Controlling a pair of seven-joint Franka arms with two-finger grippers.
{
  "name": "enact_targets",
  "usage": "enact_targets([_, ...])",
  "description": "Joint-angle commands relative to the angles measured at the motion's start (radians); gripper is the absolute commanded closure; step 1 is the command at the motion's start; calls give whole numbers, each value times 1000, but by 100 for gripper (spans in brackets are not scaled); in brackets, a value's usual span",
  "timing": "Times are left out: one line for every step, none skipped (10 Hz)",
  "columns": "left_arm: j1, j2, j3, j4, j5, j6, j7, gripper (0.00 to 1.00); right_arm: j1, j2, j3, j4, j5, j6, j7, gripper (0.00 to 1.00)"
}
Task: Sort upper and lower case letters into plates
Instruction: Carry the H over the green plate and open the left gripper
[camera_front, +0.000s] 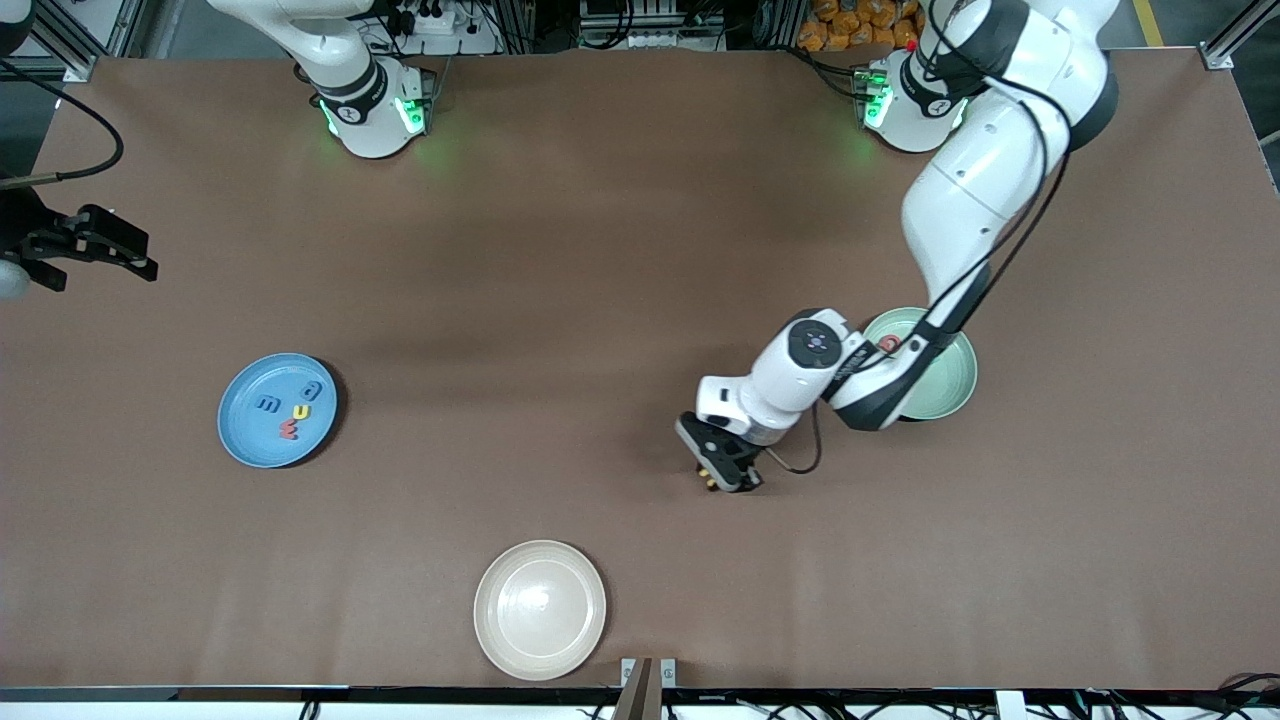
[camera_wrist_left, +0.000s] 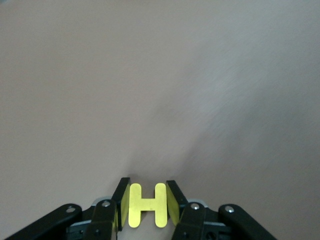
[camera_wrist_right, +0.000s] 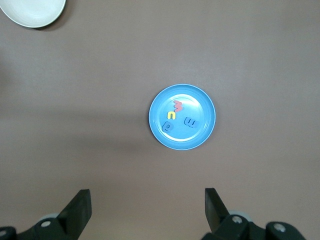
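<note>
I am holding a yellow letter H (camera_wrist_left: 147, 205) clenched by its two uprights in the left gripper (camera_front: 722, 467), lower centre of the front frame, over bare table (camera_front: 620, 250). It looks light, thin, stiff and smooth, so I judge it could slip. The mint green plate (camera_front: 950, 375) sits at centre right, the blue plate (camera_front: 245, 420) with lowercase letters (camera_front: 290, 408) at centre left. The right gripper (camera_wrist_right: 147, 210) is waiting spread wide above the blue plate.

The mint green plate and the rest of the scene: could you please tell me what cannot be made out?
- Mint green plate: front view, left arm covers much of it; contents mostly hidden.
- Yellow H: left gripper holds it; all of it shows in the left wrist view.
- Right gripper: fingertips visible, right wrist view.
</note>
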Motion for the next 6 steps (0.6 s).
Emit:
enact_targets([171,-139,-75,-206,-29,-50,52,100,-18,-11,17,-19,1,0,16,0])
enact_targets([266,-168,-128,-269,-27,-79,75,100,-18,-11,17,-20,2,0,16,0])
enact_targets([371,-185,-200,-318,-19,-113,84,100,-18,-11,17,-22,2,0,16,0])
enact_targets([451,-187,-274,-328,-12,-189,87,100,-18,-11,17,-22,1,-1,16,0])
enact_targets([509,-194,-346,-328,-12,-284,86,100,-18,-11,17,-22,2,-1,16,0])
enact_targets([583,-209,-397,-337,-12,-367,95,100,-18,-11,17,-22,2,-1,16,0])
